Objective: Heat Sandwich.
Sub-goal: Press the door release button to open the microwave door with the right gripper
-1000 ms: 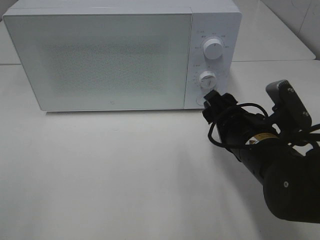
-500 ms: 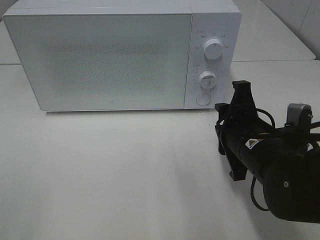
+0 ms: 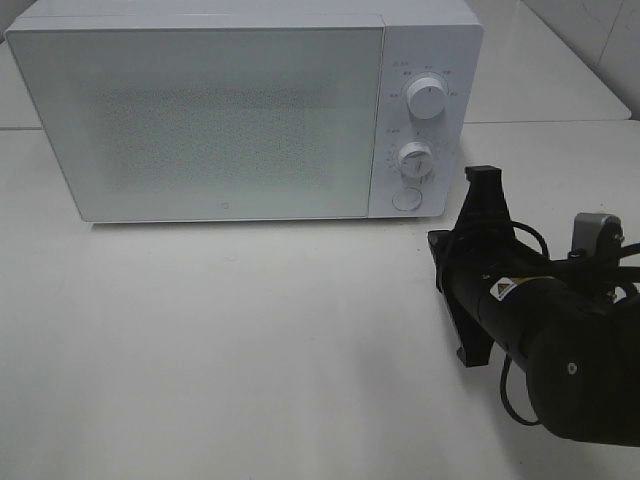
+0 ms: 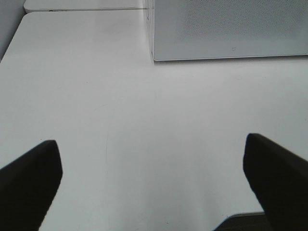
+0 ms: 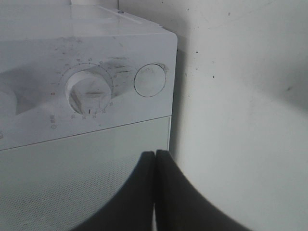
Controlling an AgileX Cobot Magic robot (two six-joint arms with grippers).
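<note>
White microwave (image 3: 220, 120) door is shut; right gripper (image 5: 155, 156) has been drawn back from the control panel (image 3: 425, 130) and clenched empty — left gripper (image 4: 152, 144) is held wide, empty. No sandwich is seen — judged inside, controls likely set

Smooth white matte tabletop (image 3: 220, 340), second white tabletop (image 3: 540, 70) butted behind along thin seam, pale tiled surface (image 3: 605, 30) beyond, soft even light.

Looks to me like a robotics lab mocked up as a kitchen corner. I'm seeing a white microwave (image 3: 200, 110) with its dial panel (image 3: 425, 120) sitting on a plain white bench (image 3: 220, 340) made of tops butted together, and a black, cable-wrapped robot arm (image 3: 540, 330) beside it.
</note>
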